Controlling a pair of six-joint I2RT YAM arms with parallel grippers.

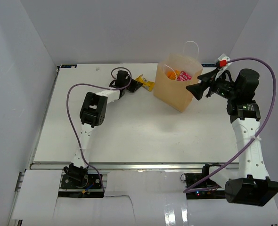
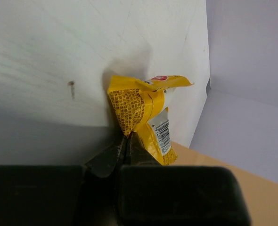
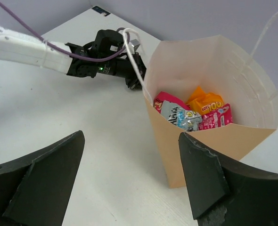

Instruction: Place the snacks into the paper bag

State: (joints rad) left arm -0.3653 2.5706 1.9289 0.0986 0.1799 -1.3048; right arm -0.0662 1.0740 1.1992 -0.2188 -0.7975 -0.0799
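The left tool is clamped on the lower edge of a yellow packet, low at the bench and just left of the bag. The right tool has its fingers spread wide, holding nothing, close by the bag's right side. The bag stands upright toward the far side of the bench, with orange, pink and grey-blue packets inside.

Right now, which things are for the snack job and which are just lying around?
For the job: paper bag, snacks already inside it, yellow packet pinched in the left gripper, open right gripper near the bag.
Just around: table, purple cables, a small dark speck on the table.
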